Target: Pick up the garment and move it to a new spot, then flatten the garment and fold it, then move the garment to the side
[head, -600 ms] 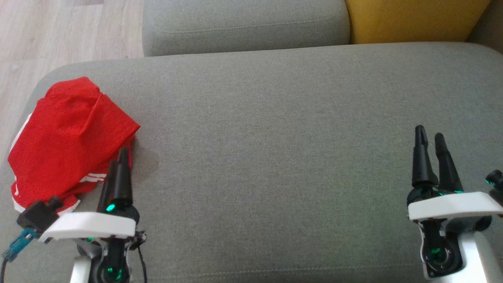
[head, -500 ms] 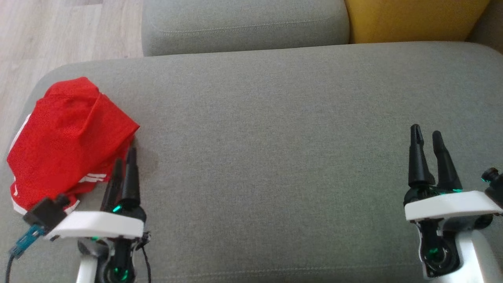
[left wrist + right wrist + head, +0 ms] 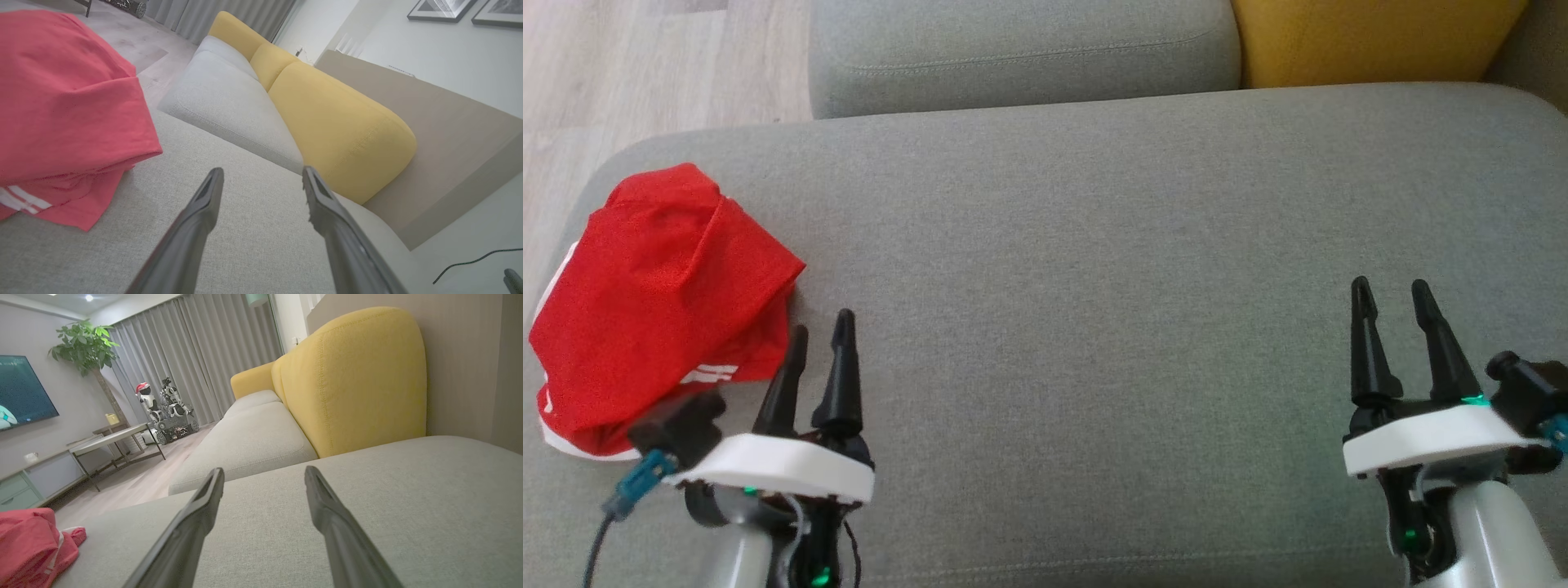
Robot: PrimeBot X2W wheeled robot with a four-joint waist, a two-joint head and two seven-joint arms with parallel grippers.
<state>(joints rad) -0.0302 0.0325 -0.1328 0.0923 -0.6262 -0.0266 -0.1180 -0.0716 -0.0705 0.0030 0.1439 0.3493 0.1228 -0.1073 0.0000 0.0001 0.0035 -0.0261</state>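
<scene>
One red garment is lying in a loosely folded heap at the nine o'clock edge of the grey seat cushion. Its layers are stacking unevenly and one corner is jutting toward the middle, which suggests a piece set aside rather than spread out for work. Two white stripes are running along its near hem, and no brand, label or lettering is showing legibly on the cloth.

Just beside that hem, at about seven o'clock in the head view, the left gripper is hovering with its two dark fingers apart and nothing between them. It is aiming past the garment's corner, so the cloth is lying free of any hold. Well apart, at about four o'clock, the right gripper is hanging over bare upholstery, its fingers likewise spread and empty.

Judging by the bundle parked at the edge and both arms sitting low near the robot's body, the folding and the move to the side are looking done or nearly so.

Beyond the seat, a second grey cushion is sitting at twelve o'clock, a yellow backrest at one o'clock and pale wood floor at eleven. In the right wrist view a wall screen is glowing, but nothing on it is readable.
</scene>
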